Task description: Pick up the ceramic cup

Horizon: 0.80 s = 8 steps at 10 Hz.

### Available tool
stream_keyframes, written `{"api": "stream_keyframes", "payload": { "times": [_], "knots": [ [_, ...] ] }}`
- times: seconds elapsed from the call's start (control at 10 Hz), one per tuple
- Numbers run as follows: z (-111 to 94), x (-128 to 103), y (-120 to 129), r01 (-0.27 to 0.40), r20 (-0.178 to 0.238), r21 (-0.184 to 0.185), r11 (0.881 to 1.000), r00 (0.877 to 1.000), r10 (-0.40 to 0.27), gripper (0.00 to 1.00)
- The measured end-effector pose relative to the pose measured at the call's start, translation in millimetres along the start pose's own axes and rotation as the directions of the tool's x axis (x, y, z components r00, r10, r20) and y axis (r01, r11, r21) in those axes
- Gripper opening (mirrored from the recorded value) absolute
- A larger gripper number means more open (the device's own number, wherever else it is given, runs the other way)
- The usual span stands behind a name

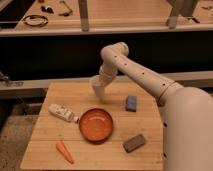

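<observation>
The ceramic cup [98, 90] is a small plain white cup. It hangs tilted above the back of the wooden table [45, 142], just behind the orange bowl [95, 124]. My gripper [103, 83] comes down onto it from the upper right and is shut on its rim. The white arm bends at an elbow above the cup and runs off to the lower right. The gripper's fingers are mostly hidden behind the cup and wrist.
A long white bottle [63, 113] lies left of the bowl. An orange carrot [64, 151] lies near the front left edge. A blue sponge [131, 103] sits at the right, with a dark block [134, 143] in front of it. Shelving stands behind the table.
</observation>
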Motion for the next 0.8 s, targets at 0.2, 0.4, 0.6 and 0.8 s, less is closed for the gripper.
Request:
{"api": "stream_keyframes", "payload": {
  "times": [0.2, 0.4, 0.6, 0.8],
  "knots": [
    [-2.6, 0.3, -0.5, 0.011, 0.001, -0.005, 1.000, 1.000, -0.011, 0.02],
    [-5.2, 0.0, -1.8, 0.027, 0.002, -0.011, 1.000, 1.000, -0.027, 0.02],
    [-7.5, -0.4, -2.6, 0.039, 0.001, -0.018, 0.999, 0.999, -0.039, 0.02],
    [-9.0, -0.4, -3.3, 0.048, 0.001, -0.023, 0.999, 0.999, -0.048, 0.02]
  ]
}}
